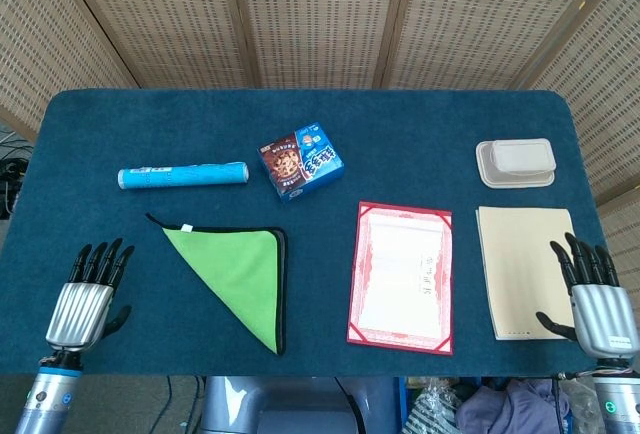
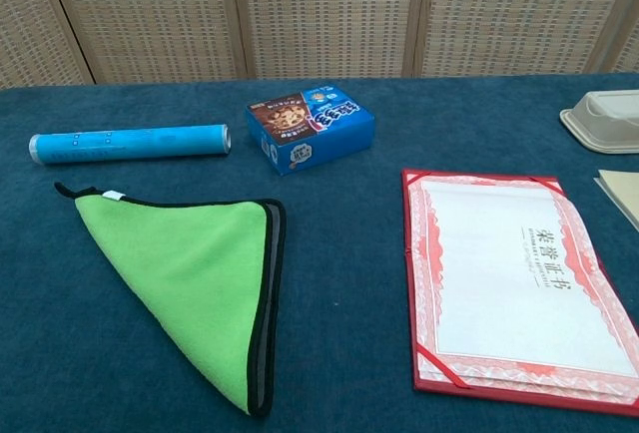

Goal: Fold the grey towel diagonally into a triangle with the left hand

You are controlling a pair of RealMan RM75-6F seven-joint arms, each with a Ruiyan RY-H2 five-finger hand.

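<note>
A: Starting nearest, what are the hands doing?

B: The left hand [image 1: 84,302] is hovering at the table's [image 1: 100,134] near left edge, fingers [image 1: 103,259] spread and grasping nothing. The right hand [image 1: 597,299] is sitting at the near right corner, likewise released and empty. Neither is showing in the chest view.

A: And the towel?

B: The towel [image 1: 240,269] is lying flat on the table near the front, left of the centre and well apart from the left hand. It is forming a triangle: green face up, a dark-trimmed straight edge on its right with a sliver of grey peeking along it in the chest view [image 2: 200,273].

A: So the fold is finished?

B: I am judging it done. The layers are lining up closely along that right edge, and nothing is holding the cloth. At most a little smoothing is remaining.

A: What is lying beyond it?

B: A red folder [image 1: 402,276] is lying to its right, tan paper [image 1: 525,266] further right. Farther back, a blue tube [image 1: 182,175], a biscuit box [image 1: 302,161] and a pale lidded tray [image 1: 515,162] are resting untouched.
</note>
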